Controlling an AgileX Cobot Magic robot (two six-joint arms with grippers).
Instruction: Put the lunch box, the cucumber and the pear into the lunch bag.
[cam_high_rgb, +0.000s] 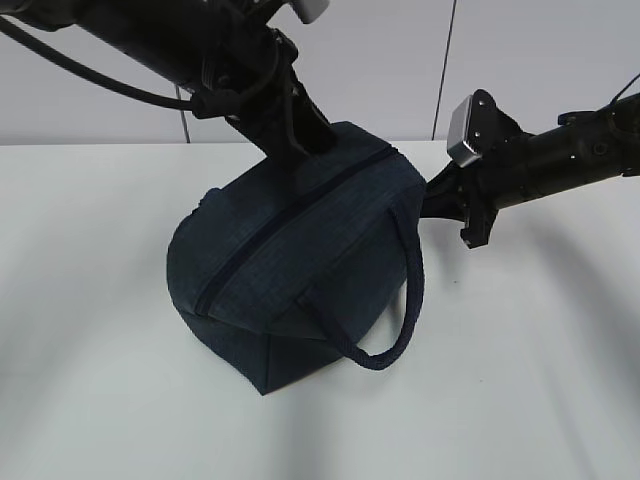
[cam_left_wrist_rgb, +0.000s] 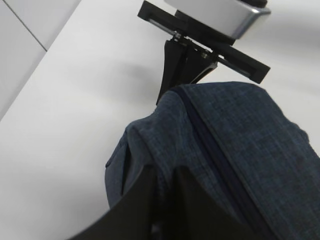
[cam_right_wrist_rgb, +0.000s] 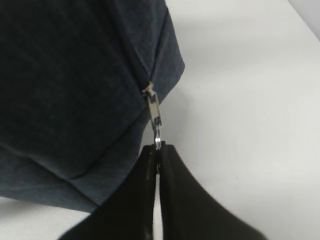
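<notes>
The dark navy lunch bag (cam_high_rgb: 290, 270) stands on the white table, its zipper (cam_high_rgb: 290, 215) shut along the whole top. My left gripper (cam_left_wrist_rgb: 167, 170) is shut on a fold of the bag's fabric (cam_left_wrist_rgb: 165, 145) at its back top edge. At the bag's right end my right gripper (cam_right_wrist_rgb: 158, 147) is shut on the silver ring pull (cam_right_wrist_rgb: 158, 139) of the zipper slider (cam_right_wrist_rgb: 154, 107); the exterior view shows that gripper (cam_high_rgb: 432, 192) against the bag's corner. The lunch box, the cucumber and the pear are out of view.
One strap handle (cam_high_rgb: 410, 300) hangs in a loop over the bag's front right side. Bare white table (cam_high_rgb: 530, 380) lies all round the bag, with a pale wall (cam_high_rgb: 380, 60) behind. The left arm (cam_high_rgb: 230, 60) slants down over the bag's back.
</notes>
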